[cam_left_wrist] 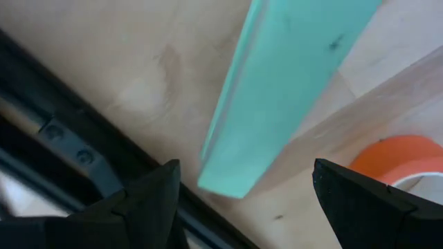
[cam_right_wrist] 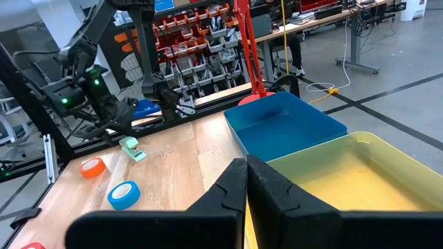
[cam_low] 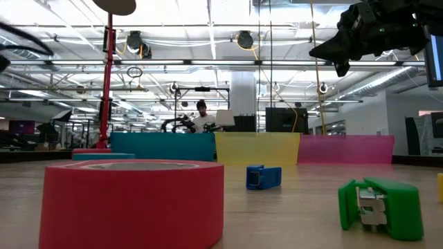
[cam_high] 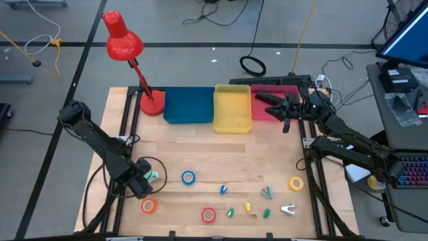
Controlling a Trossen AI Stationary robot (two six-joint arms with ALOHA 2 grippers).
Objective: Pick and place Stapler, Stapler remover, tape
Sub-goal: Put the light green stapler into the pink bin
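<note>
The teal stapler (cam_high: 154,176) lies flat on the table near its left edge. My left gripper (cam_high: 146,182) is low at the stapler, open. In the left wrist view its fingers (cam_left_wrist: 156,197) stand on either side of the stapler's end (cam_left_wrist: 228,173) with gaps. The tape rolls lie flat: blue (cam_high: 188,177), orange (cam_high: 148,205), red (cam_high: 208,215), yellow (cam_high: 296,183). The silver stapler remover (cam_high: 287,209) lies near the table's near right corner. My right gripper (cam_high: 264,102) hovers shut above the pink bin (cam_high: 264,114), high in the low view (cam_low: 344,52).
Blue bin (cam_high: 188,105), yellow bin (cam_high: 233,108) and the pink bin line the far edge, beside a red desk lamp (cam_high: 124,41). Small coloured clips (cam_high: 247,207) lie scattered near the near edge. The orange roll (cam_left_wrist: 401,159) is close to my left gripper. Bare wood lies mid-table.
</note>
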